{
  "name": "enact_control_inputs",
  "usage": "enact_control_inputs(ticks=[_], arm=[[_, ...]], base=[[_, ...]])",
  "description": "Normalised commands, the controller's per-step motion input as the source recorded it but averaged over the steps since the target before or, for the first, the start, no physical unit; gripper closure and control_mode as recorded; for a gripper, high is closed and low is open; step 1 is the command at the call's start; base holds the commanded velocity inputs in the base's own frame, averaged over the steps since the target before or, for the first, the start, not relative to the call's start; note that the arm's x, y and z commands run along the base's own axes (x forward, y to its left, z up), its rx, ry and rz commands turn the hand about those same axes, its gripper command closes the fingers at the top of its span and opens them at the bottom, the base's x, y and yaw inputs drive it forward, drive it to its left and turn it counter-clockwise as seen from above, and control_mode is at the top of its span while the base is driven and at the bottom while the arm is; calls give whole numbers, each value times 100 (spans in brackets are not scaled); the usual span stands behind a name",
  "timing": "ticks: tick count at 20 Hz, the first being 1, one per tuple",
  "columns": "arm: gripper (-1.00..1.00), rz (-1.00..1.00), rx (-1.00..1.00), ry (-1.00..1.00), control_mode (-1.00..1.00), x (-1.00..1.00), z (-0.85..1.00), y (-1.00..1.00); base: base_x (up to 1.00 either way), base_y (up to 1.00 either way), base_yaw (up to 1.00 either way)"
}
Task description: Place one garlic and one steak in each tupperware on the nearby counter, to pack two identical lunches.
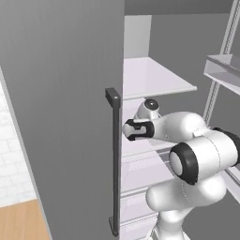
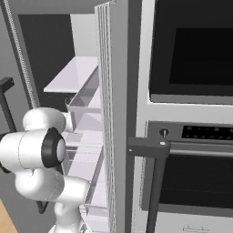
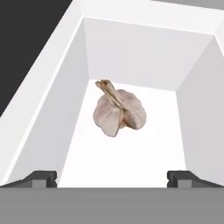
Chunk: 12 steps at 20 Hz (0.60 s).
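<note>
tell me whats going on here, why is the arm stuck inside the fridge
The white arm is reaching into an open fridge, past its door with the dark handle. In the hand view the gripper is wide open and holds nothing. It looks down into a white drawer where one garlic lies on the floor, ahead of and below the two fingertips and not yet touched. An oven stands beside the fridge.

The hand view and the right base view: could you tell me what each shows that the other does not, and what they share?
Hand view: one garlic lying in a white bin, with the open gripper above it, fingers wide apart. Right base view: the oven with its handle, and the white arm. Shared: the white fridge interior.
</note>
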Motion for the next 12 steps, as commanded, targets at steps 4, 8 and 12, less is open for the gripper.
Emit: enact_control_inputs(ticks=[4, 8, 12], arm=[[-100, 0, -6, 13, -100, 31, 5, 12], [-100, 0, 0, -1, -100, 13, -13, 1], [-100, 0, 0, 0, -100, 27, -14, 2]], base=[[0, 0, 0], [0, 0, 0], [0, 0, 0]])
